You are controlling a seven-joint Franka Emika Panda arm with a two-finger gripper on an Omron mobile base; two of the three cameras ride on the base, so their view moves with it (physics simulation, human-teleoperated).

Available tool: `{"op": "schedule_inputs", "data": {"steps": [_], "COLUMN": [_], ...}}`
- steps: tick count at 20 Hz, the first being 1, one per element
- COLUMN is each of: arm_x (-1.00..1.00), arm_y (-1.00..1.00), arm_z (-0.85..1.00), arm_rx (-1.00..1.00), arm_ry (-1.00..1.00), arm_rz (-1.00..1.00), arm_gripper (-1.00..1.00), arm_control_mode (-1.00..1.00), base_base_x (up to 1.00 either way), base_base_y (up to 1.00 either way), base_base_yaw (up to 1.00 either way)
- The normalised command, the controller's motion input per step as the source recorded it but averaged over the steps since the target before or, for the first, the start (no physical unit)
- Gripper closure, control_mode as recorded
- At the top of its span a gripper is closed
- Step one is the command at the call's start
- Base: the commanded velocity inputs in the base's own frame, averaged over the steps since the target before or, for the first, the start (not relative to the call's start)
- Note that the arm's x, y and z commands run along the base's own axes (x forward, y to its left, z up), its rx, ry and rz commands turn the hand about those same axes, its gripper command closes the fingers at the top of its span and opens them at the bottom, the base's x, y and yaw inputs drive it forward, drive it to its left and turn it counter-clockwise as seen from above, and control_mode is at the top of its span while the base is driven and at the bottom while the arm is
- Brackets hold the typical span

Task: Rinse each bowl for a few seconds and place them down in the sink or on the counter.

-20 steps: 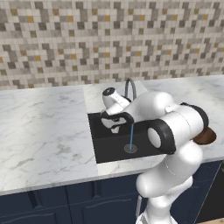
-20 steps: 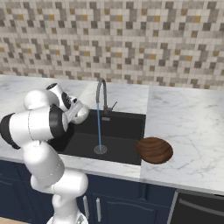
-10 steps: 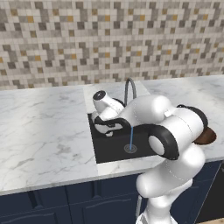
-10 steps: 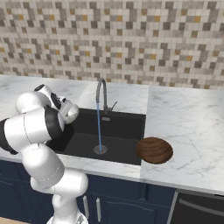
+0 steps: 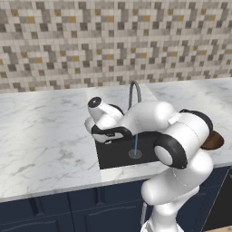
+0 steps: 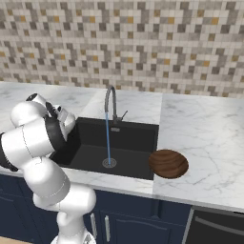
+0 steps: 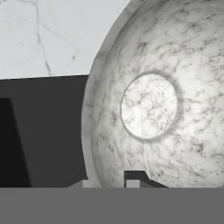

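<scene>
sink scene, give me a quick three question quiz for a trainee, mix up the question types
1. True or false: water is running from the faucet into the sink.
2. Where is the dark brown bowl? A) under the stream B) on the counter at the sink's right edge C) in the end effector
3. Fill in: in the hand view the end effector is closed on the rim of the ____ bowl.

Key: 1 true; 2 B; 3 pale speckled
</scene>
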Motion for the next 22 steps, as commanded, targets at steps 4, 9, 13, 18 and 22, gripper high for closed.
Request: {"op": "schedule_inputs", "data": {"steps": [4, 9, 13, 18, 22], "arm_x": [-0.06, -0.04, 0.0, 0.0, 0.03], "arm_y": [0.31, 0.28, 0.26, 0.2, 0.16], "arm_z": [0.0, 0.0, -0.02, -0.11, -0.19], "arm_rx": [0.0, 0.02, 0.05, 0.04, 0.02], "arm_ry": [0.0, 0.0, 0.02, 0.01, 0.01], "arm_rz": [0.14, 0.13, 0.07, 0.01, 0.0], "arm_gripper": [1.0, 1.0, 1.0, 1.0, 1.0], "arm_control_mode": [-1.0, -1.0, -1.0, -1.0, -1.0], "base_base_x": [0.0, 0.0, 0.0, 0.0, 0.0], "base_base_y": [0.0, 0.0, 0.0, 0.0, 0.0], "base_base_yaw": [0.0, 0.0, 0.0, 0.0, 0.0]}}
